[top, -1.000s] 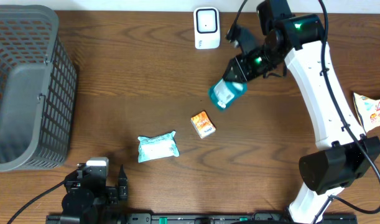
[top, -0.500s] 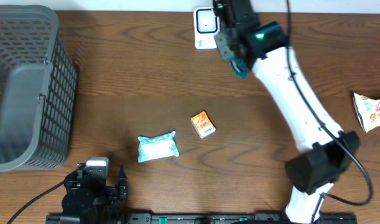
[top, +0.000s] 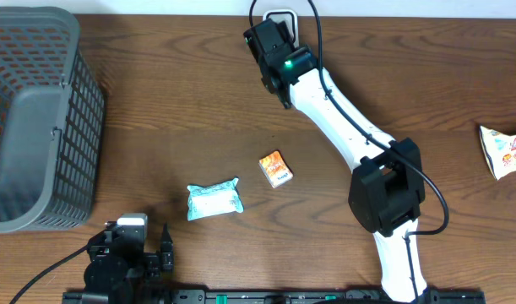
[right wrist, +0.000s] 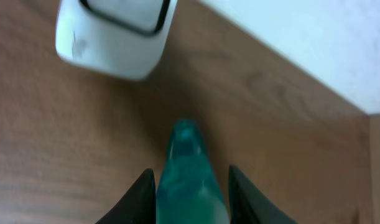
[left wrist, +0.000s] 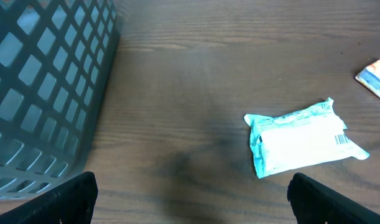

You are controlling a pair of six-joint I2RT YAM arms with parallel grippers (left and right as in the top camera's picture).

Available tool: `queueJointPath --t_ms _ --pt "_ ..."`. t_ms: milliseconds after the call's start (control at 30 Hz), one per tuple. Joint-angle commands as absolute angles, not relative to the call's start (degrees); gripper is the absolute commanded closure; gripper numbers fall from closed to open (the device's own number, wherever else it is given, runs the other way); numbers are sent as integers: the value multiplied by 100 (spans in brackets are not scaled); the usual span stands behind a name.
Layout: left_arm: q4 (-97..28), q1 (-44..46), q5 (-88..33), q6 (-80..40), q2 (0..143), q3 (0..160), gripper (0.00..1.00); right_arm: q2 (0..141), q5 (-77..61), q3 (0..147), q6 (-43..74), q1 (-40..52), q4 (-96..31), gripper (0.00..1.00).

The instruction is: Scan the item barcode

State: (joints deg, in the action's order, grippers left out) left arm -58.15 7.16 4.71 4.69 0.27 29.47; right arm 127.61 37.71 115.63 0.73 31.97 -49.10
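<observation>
- Teal pack (right wrist: 185, 155): pinched between the two fingers of the right gripper (right wrist: 190, 190) and held off the worktop (top: 156, 127). Its narrow end points toward the far edge. No barcode can be made out on the side that shows.
- Scanner (right wrist: 115, 37): a white unit standing at the far edge of the worktop, about mid-width. In the right wrist view it sits ahead and to the left of the pack's tip, near it but apart. A strip of bare wood shows between them. From overhead the gripper covers most of it.
- Wall (right wrist: 289, 37): white, directly behind the far edge, so there is little room beyond the pack on that side.
- Right arm: reaches from the near edge diagonally across the right-centre of the worktop to the far edge.
- Orange box (top: 275, 168): lies flat near the centre of the worktop, just left of the arm's line and apart from it.
- White-and-teal packet (top: 214, 201): lies flat near the orange box, on its near-left side and not touching it. A barcode shows on its right end in the left wrist view.
- Snack bag (top: 507, 150): lies at the right edge, well apart from everything else.
- Basket (top: 34, 118): grey mesh, fills the far-left corner. Open wood lies between it and the packet.
- Left gripper (left wrist: 190, 186): fingers spread wide and holding nothing, low at the near edge, left of centre.
</observation>
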Motion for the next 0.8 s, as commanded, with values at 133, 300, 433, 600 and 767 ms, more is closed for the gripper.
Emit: queueJointPath --t_ms 133,300,433,600,767 --pt "-5819 703 519 462 34 2943 2 12589 3972 11646 685 3210 -5354 99" --pt "-5819 703 519 462 34 2943 2 12589 3345 11646 882 3210 -5714 99" --pt "-5819 703 519 462 32 2943 2 12589 3026 11649 950 3214 -5784 99" --pt "-5819 703 519 462 32 2943 2 12523 3094 11655 958 3188 -5754 99" --pt "-5819 703 519 462 32 2943 2 12512 4283 11657 939 3194 -5433 99"
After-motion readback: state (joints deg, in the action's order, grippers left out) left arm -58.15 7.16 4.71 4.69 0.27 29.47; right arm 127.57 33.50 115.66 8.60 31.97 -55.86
